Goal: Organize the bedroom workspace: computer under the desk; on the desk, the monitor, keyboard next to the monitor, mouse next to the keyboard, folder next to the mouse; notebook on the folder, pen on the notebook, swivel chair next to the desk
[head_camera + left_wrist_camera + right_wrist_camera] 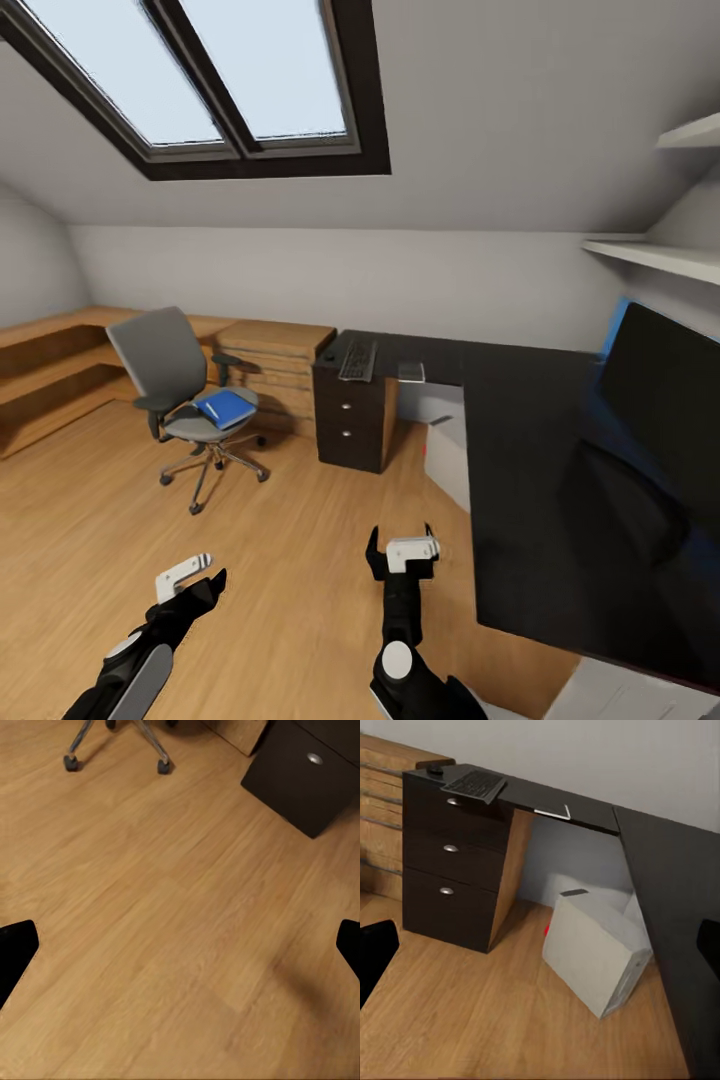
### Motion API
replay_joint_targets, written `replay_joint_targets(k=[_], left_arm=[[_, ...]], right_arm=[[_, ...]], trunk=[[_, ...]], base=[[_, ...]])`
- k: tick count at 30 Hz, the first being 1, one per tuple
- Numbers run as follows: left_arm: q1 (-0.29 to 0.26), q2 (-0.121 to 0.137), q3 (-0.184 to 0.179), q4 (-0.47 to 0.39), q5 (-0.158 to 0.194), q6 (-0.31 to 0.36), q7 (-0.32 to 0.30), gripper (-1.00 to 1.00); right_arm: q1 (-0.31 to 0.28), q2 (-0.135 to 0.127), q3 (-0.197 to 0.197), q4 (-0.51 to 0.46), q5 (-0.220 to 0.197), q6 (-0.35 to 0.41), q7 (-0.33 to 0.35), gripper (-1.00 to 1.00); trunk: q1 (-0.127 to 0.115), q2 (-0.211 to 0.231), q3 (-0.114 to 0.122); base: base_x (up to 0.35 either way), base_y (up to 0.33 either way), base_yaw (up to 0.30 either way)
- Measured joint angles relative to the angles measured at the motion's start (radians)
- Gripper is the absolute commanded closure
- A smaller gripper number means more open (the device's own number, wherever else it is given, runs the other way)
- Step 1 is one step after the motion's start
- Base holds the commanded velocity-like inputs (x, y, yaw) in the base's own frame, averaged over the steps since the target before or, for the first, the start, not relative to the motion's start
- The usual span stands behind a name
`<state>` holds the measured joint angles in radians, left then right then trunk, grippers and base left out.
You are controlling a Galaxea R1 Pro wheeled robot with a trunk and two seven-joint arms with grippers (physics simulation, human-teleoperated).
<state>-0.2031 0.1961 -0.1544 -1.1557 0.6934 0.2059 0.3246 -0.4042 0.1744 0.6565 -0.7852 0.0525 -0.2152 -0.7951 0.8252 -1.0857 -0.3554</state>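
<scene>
The grey swivel chair (170, 385) stands on the wood floor left of the desk (540, 470), with the blue folder (226, 408) lying on its seat. At the desk's far end lie the keyboard (357, 360) (474, 784), the small mouse (329, 355) (435, 769) and a thin dark notebook (411, 372) (553, 811). I cannot make out the pen. The black monitor (660, 400) stands on the desk at the right. The pale computer (447, 455) (594, 949) sits tilted under the desk. My left gripper (200, 578) (180, 952) and right gripper (402, 545) (540, 949) hang open and empty over the floor.
A black drawer unit (350, 425) (304, 769) (454, 862) supports the desk's far end, beside a light wooden drawer unit (275, 365). Low wooden benches (50, 370) line the left wall. White shelves (660, 255) hang above the monitor. The chair's casters (163, 766) are close by.
</scene>
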Motion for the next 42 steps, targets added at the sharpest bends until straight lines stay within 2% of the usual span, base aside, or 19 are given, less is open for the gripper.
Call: replay_joint_targets(k=[2, 9, 19, 21, 24, 27, 33, 36, 38, 40, 42], left_arm=[[0.0, -0.002, 0.0, 0.0, -0.001, 0.0, 0.0, -1.0], [0.0, -0.004, -0.001, 0.007, -0.001, 0.0, 0.0, -1.0], [0.0, -0.015, -0.003, 0.055, -0.002, 0.0, -0.003, -1.0], [-0.002, -0.02, -0.004, 0.098, -0.005, 0.0, -0.005, -1.0], [-0.005, -0.021, -0.004, 0.15, -0.029, -0.001, -0.007, -1.0], [-0.008, -0.022, -0.004, 0.162, -0.043, -0.002, -0.007, -1.0], [-0.009, -0.038, -0.004, 0.174, -0.054, 0.002, -0.008, -1.0], [-0.009, -0.047, -0.004, 0.179, -0.082, 0.002, -0.008, -1.0], [-0.009, -0.054, -0.004, 0.182, -0.121, 0.001, -0.008, -1.0], [-0.009, -0.061, -0.004, 0.184, -0.145, -0.001, -0.008, -1.0], [-0.009, -0.067, -0.003, 0.184, -0.158, -0.002, -0.008, -1.0]], right_arm=[[0.0, 0.0, 0.0, 0.003, 0.001, -0.001, 0.019, -1.0], [0.0, 0.0, -0.001, 0.002, 0.001, -0.016, 0.026, -1.0], [0.0, 0.0, 0.001, 0.006, -0.001, -0.084, 0.05, -1.0], [0.0, 0.0, -0.004, 0.01, -0.006, -0.089, 0.072, -1.0], [0.0, 0.0, -0.01, 0.011, -0.009, -0.09, 0.09, -1.0], [0.0, 0.0, -0.012, 0.012, -0.009, -0.096, 0.095, -1.0], [0.0, 0.0, -0.014, 0.04, -0.005, -0.19, 0.098, -1.0], [0.0, 0.0, -0.015, 0.057, -0.003, -0.222, 0.099, -1.0], [0.0, 0.0, -0.015, 0.064, -0.003, -0.237, 0.099, -1.0], [0.0, 0.0, -0.015, 0.067, -0.003, -0.243, 0.099, -1.0], [0.0, 0.0, -0.015, 0.069, -0.002, -0.247, 0.099, -1.0]], trunk=[[0.0, 0.0, 0.0], [0.0, 0.0, 0.0], [0.0, 0.0, 0.0], [0.0, 0.0, 0.0], [0.0, 0.0, 0.0], [0.0, 0.0, 0.0], [0.0, 0.0, 0.0], [0.0, 0.0, 0.0], [0.0, 0.0, 0.0], [0.0, 0.0, 0.0], [0.0, 0.0, 0.0]], base=[[0.298, 0.203, 0.186], [0.298, 0.207, 0.054], [0.298, 0.211, 0.004], [0.298, 0.212, 0.0], [0.298, 0.213, 0.0], [0.298, 0.214, 0.0], [0.298, 0.214, 0.0], [0.298, 0.214, 0.0], [0.298, 0.214, 0.0], [0.298, 0.214, 0.0], [0.298, 0.214, 0.0]])
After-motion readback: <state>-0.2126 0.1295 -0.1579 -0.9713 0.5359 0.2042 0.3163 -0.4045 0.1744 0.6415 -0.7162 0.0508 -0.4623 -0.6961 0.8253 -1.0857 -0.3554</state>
